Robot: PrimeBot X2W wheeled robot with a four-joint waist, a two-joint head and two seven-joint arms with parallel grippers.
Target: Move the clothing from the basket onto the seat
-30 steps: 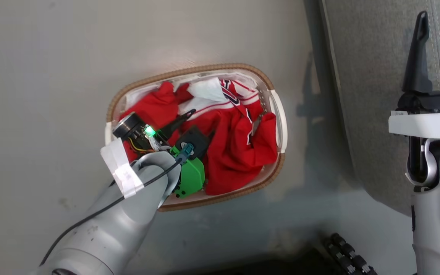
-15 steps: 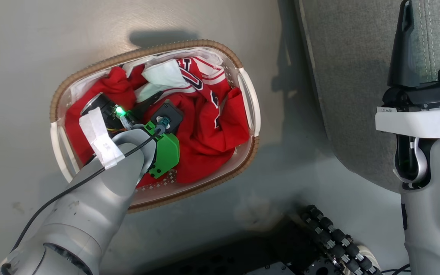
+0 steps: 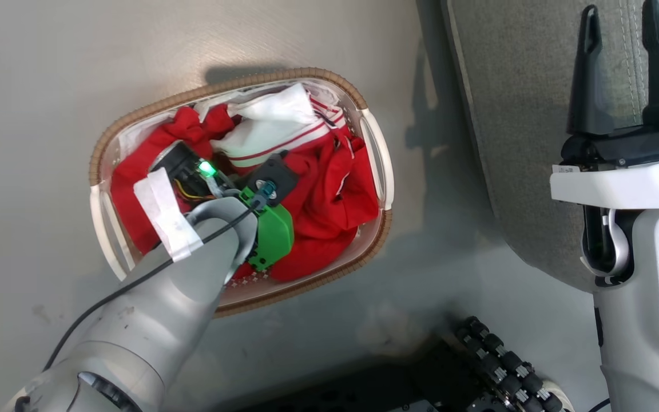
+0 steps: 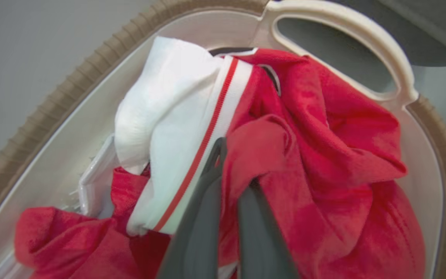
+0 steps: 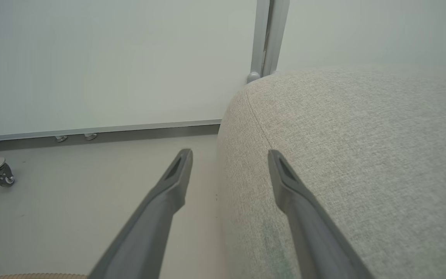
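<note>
Left tool (image 4: 234, 170): clamped on red clothing (image 4: 323, 155) (inside basket (image 4: 52, 104)). Right tool (image 5: 230, 159): fingers apart, over seat (image 5: 362, 155) edge.

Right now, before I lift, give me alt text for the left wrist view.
The left end effector, fingers nearly closed, pinches a fold of the red clothing inside the basket. A white panel with a red stripe lies left of the fingers; the basket's brown woven rim and a white handle curve around the pile.
</note>
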